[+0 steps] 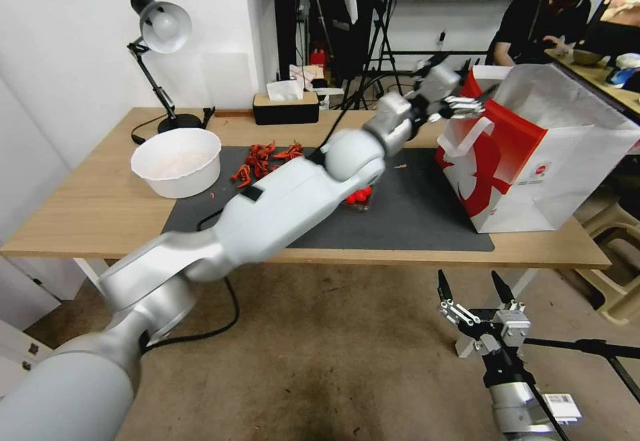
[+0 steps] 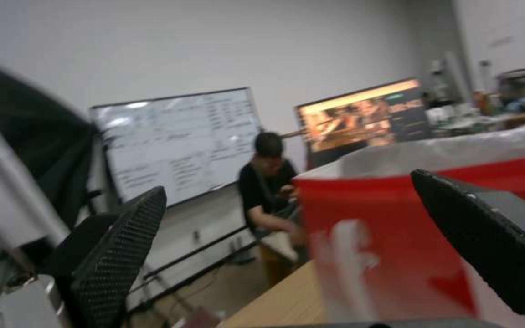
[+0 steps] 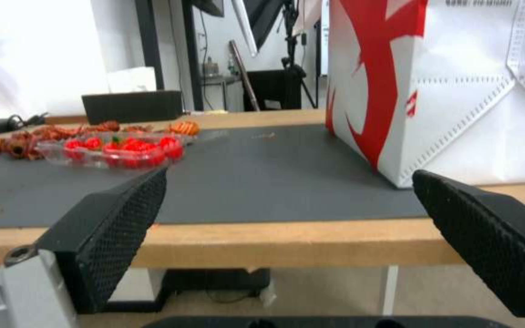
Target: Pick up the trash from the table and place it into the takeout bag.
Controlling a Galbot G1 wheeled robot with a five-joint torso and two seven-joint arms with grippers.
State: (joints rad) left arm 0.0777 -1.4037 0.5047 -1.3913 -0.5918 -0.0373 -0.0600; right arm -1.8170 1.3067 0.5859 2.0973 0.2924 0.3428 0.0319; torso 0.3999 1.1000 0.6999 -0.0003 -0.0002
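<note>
Seen from the head camera, high above and looking forward and down, the whole surface [image 1: 100, 208] lies below, with the takeout bag [image 1: 533, 154] standing at its right end. The left wrist camera rides just behind the left tool [image 2: 287, 228], raised close to the bag's upper edge and facing along its spread fingers [image 2: 116, 255] across the red face toward the room's back wall. The right wrist camera sits behind the right tool [image 3: 287, 214], low and short of the surface's near edge, looking level across the dark mat [image 3: 262, 182] between its parted fingers. All three views share the bag; the head and right wrist views also share the mat.
</note>
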